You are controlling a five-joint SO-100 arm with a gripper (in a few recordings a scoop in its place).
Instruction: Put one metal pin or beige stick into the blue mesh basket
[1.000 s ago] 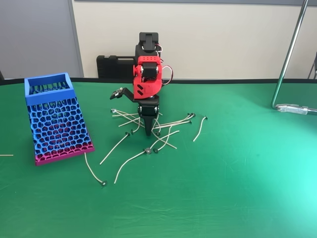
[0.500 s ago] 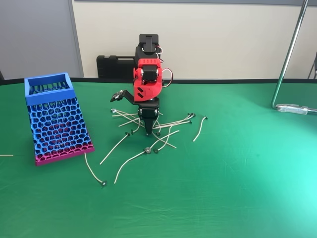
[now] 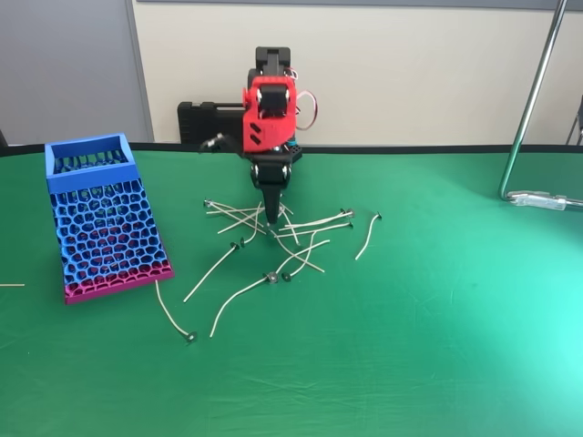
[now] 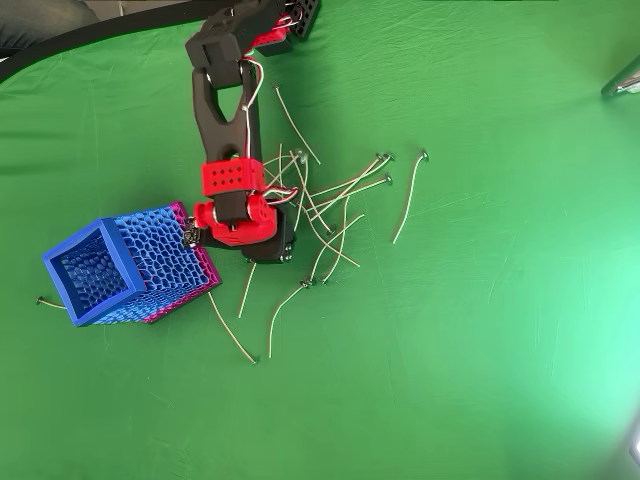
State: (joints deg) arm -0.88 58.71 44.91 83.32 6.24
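Observation:
The blue mesh basket (image 3: 105, 218) leans back at the left of the green table, its open top (image 4: 88, 270) facing up and its pink band at the base. Several beige sticks with metal pin heads (image 3: 301, 238) lie crossed in a loose pile (image 4: 335, 205) at the table's middle. My red and black gripper (image 3: 271, 217) points straight down just above the pile's near left part, fingers drawn together to a point. I cannot make out a stick between them. From overhead the red wrist (image 4: 240, 215) covers the fingertips, right beside the basket's base.
One stray stick (image 3: 173, 314) lies in front of the basket, another (image 4: 48, 302) at its left. A black case (image 3: 209, 118) stands behind the arm at the table's back edge. A metal stand pole (image 3: 533, 100) and clamp (image 3: 547, 198) sit at the far right.
The gripper has risen from the table, its tip now above the pile instead of down among the sticks. The wrist has tilted more upright. The sticks look unmoved.

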